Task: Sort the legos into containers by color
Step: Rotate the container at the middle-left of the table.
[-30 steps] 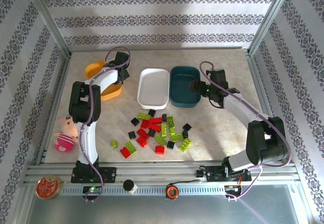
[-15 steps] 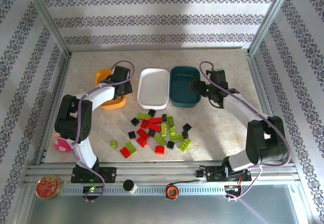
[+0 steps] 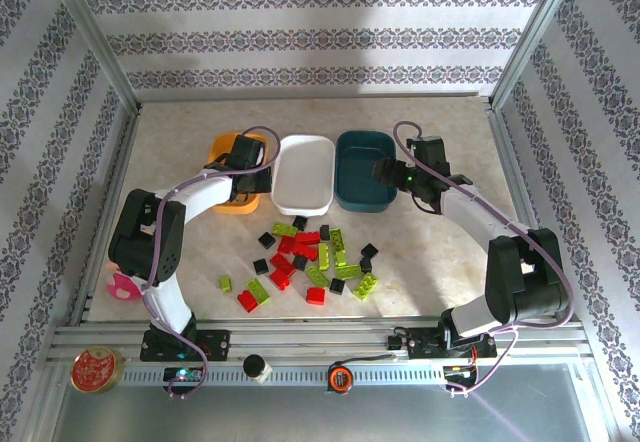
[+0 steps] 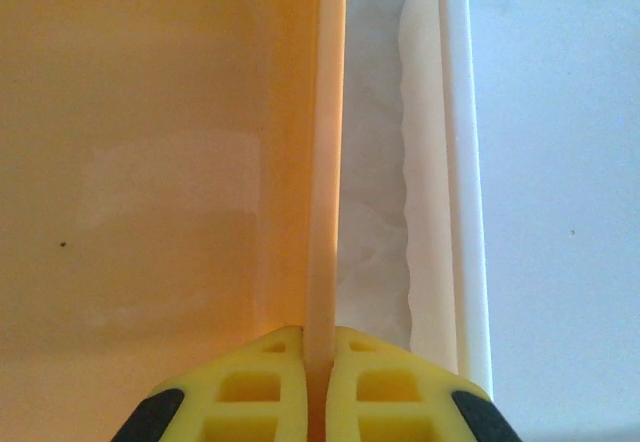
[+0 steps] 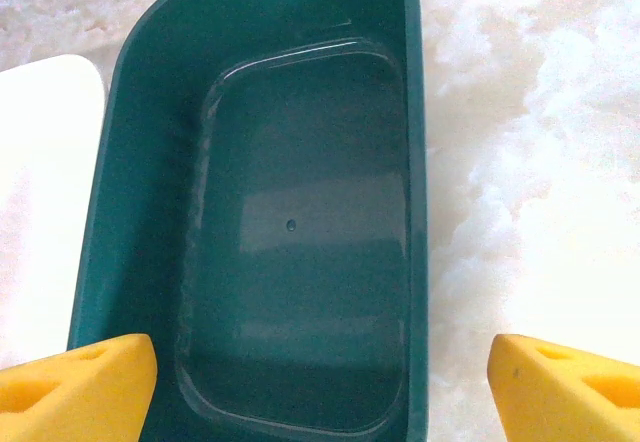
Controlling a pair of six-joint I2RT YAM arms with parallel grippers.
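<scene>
Red, lime green and black legos (image 3: 310, 257) lie scattered in the middle of the table. Behind them three containers stand in a row: orange-yellow tray (image 3: 226, 149), white tray (image 3: 303, 174), dark teal tray (image 3: 362, 170). My left gripper (image 3: 258, 168) is shut on the orange-yellow tray's right rim (image 4: 325, 162), which runs up from between the pads (image 4: 280, 362); the white tray's rim (image 4: 462, 162) lies just to its right. My right gripper (image 3: 386, 172) hangs open over the right side of the teal tray (image 5: 300, 222), which holds nothing.
A pink doll (image 3: 122, 284) lies at the left edge, mostly behind the left arm. A round red tin (image 3: 95, 369) and a small black-capped item (image 3: 257, 366) sit on the front rail. Metal frame posts line the table's sides.
The left arm has dragged the orange-yellow tray to the right, from the far left to right beside the white tray. The right arm has not moved.
</scene>
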